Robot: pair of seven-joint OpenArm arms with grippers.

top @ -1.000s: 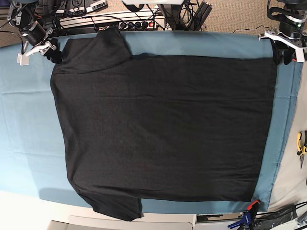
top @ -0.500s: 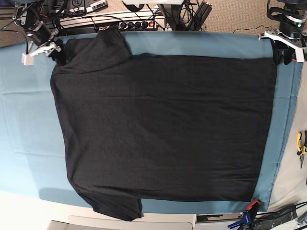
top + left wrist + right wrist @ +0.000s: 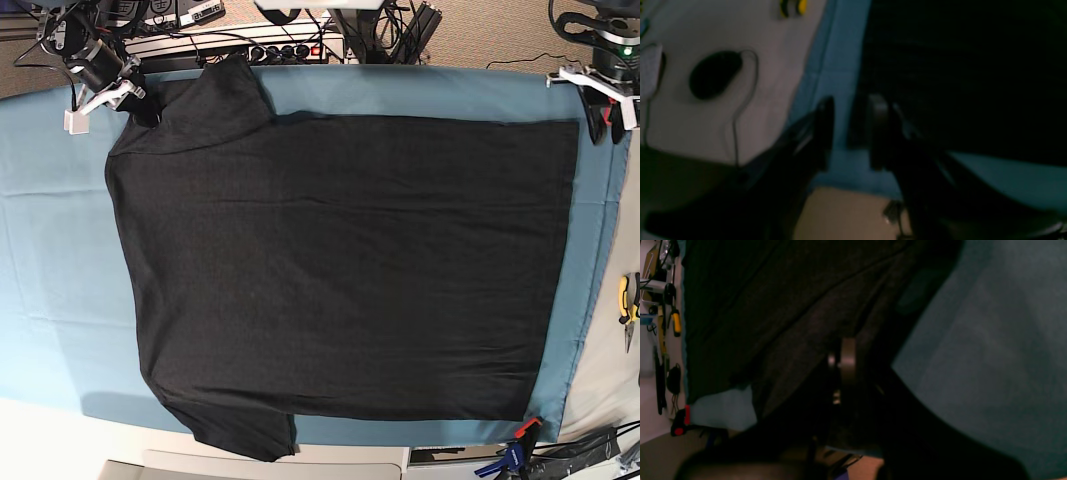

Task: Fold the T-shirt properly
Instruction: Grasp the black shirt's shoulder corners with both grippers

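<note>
Base view: T-shirt (image 3: pixel 340 270) flat on teal cloth (image 3: pixel 50 250), long axis sideways. Right wrist view: right gripper (image 3: pixel 841 356) pinched on the shoulder edge. Left wrist view: left gripper (image 3: pixel 850 130) parted, empty, beside the hem corner

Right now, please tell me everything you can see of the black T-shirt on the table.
The T-shirt is large, black, short-sleeved, soft-looking cloth with faint creases; no print shows. It lies spread nearly flat on the teal table cloth, with the hem at the base view's right. One sleeve reaches the far edge, the other hangs a little over the near edge. The right gripper is shut on the fabric at the far shoulder corner. The left gripper is open beside the far hem corner, not gripping it.
</note>
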